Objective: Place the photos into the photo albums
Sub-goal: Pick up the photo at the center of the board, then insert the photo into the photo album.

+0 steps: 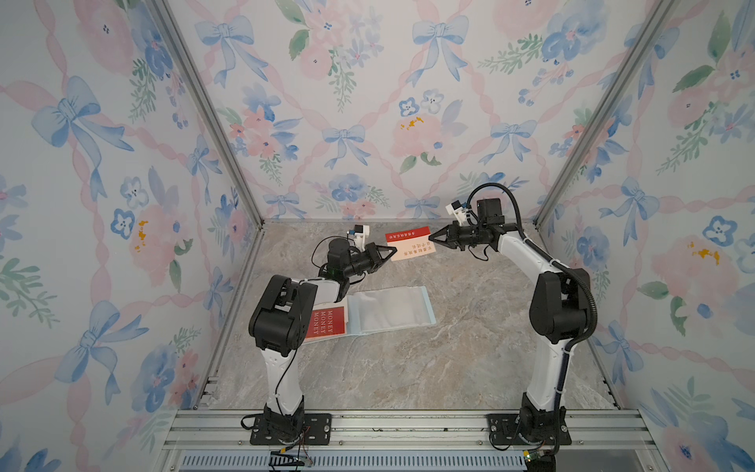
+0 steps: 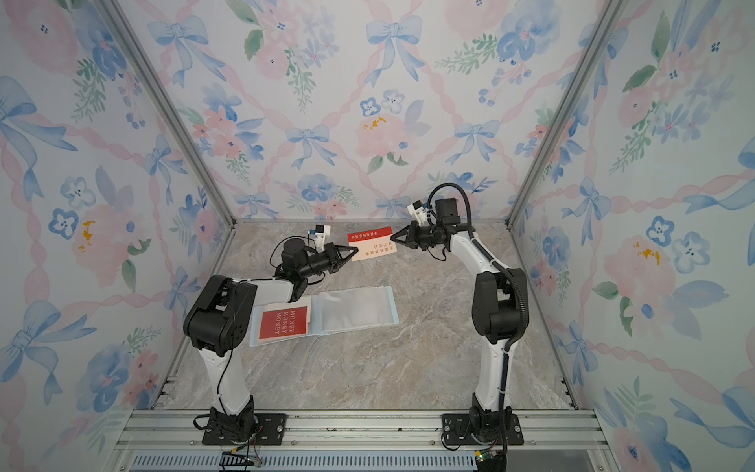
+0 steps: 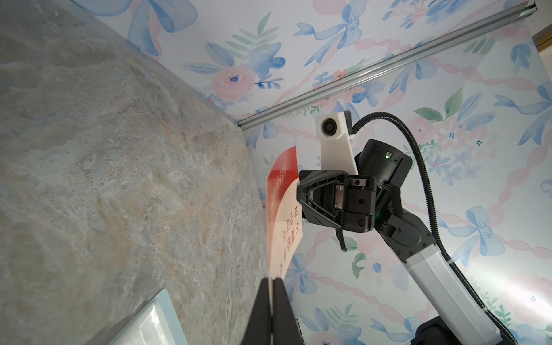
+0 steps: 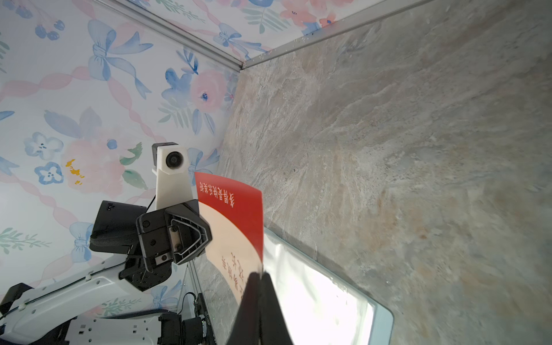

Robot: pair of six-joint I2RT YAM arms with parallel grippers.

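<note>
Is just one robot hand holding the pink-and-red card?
No, the left gripper and the right gripper each pinch an opposite end of the card.

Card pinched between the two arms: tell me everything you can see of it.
The card is a small, thin, paper-like rectangle, cream with red Chinese print and a red band with pale characters along its far edge. It hangs in the air over the far part of the table, beyond the open album, printed face up. The left pincer and right pincer are shut on its opposite ends; nothing else touches it. In the wrist views it looks slightly bowed.
</note>
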